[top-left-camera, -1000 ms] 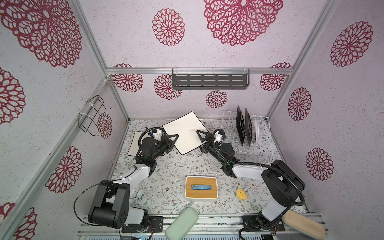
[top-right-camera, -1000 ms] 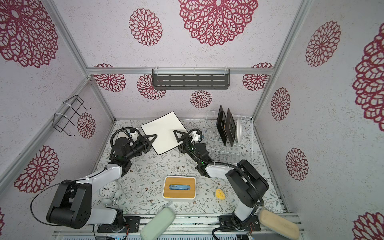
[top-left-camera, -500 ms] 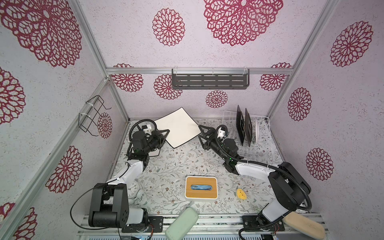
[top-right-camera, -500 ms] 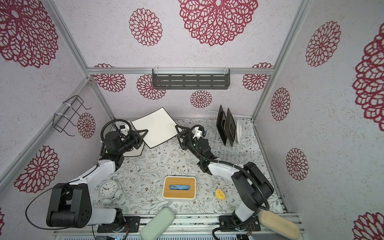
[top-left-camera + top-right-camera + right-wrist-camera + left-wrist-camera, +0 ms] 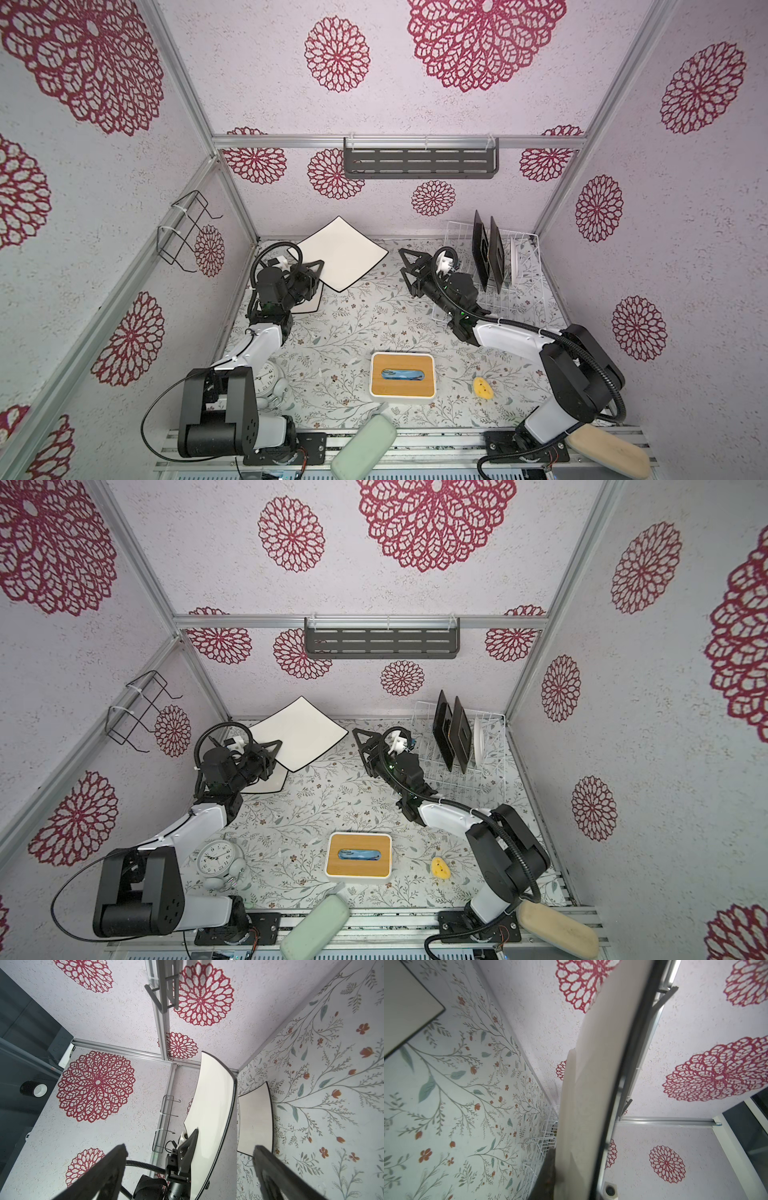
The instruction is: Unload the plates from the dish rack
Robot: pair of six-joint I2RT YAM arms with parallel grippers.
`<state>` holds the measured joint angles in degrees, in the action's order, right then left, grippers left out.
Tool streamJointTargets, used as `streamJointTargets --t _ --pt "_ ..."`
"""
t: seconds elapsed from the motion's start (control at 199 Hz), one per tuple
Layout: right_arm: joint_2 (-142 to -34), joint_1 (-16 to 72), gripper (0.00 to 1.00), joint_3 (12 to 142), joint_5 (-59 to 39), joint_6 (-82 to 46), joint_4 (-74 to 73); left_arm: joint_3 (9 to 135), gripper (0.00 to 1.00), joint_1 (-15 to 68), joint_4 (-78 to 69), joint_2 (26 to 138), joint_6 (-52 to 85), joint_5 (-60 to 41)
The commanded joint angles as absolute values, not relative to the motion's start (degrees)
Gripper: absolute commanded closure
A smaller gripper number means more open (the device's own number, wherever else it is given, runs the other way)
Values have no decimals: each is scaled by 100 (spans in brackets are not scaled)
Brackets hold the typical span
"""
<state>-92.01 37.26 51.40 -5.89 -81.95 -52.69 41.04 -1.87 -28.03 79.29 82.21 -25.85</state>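
My left gripper [image 5: 314,268] is shut on an edge of a cream-white square plate [image 5: 345,253], held tilted above the table's far left. A second cream plate [image 5: 309,302] lies flat on the table beneath it. My right gripper [image 5: 409,272] stands open and empty in mid-air, between the held plate and the dish rack [image 5: 525,291]. The right wrist view shows its fingers [image 5: 116,1159] spread wide, with the held plate [image 5: 212,1095] beyond them. Two dark square plates [image 5: 487,251] and a round white plate [image 5: 515,259] stand upright in the rack.
A white box with a bamboo top [image 5: 402,375] sits at the front centre, a yellow object [image 5: 482,388] to its right. An alarm clock [image 5: 218,860] stands by the left arm's base. A grey shelf [image 5: 419,163] and a black wire bracket [image 5: 183,232] hang on the walls.
The left gripper has carried the cream plate left and back toward the far-left corner. The right gripper has opened a little wider and hardly moved, as the plate was carried away from it.
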Motion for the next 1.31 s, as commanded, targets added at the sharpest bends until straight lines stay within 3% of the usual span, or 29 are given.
streamJointTargets --t 0.0,0.568,0.936,1.303 --pt "-9068 3639 3 5278 -764 -7934 -5317 4129 100 -254 -4050 7751 8411 -2170" --pt "-9290 3634 4 5405 -888 -7661 -5032 3278 100 -686 -4640 7838 8717 -1034" --pt "-9387 3639 5 5439 -916 -7629 -4913 2780 100 -1243 -5182 7953 8897 -1007" --pt "-9461 3639 6 5631 -974 -7594 -4851 2849 100 -1642 -4786 8033 8689 -1006"
